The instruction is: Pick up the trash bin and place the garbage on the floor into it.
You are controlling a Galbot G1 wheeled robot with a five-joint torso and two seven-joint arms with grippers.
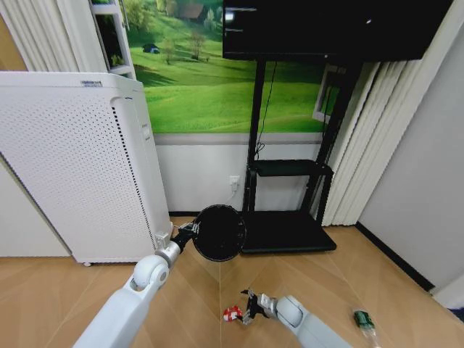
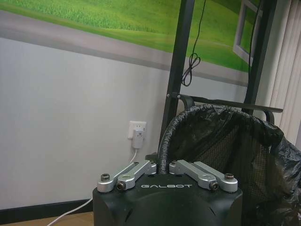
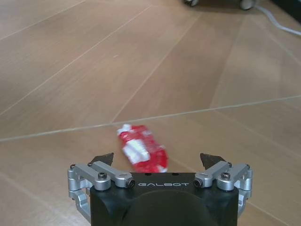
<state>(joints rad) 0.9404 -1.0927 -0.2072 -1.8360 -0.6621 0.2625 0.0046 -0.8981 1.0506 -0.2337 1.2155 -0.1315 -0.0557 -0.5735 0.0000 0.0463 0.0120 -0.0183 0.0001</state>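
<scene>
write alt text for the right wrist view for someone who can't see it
The right gripper hangs low over the floor with its fingers open on either side of a crumpled red-and-white wrapper, not yet touching it. Tan wooden boards stretch away behind, with a white cable at the far edge.

Bare floor [image 3: 70, 70] around wrapper [image 3: 141, 153]

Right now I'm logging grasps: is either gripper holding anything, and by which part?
The left gripper holds the trash bin by its rim, fingers shut on it. The right gripper holds nothing, open around the red-and-white wrapper.
</scene>
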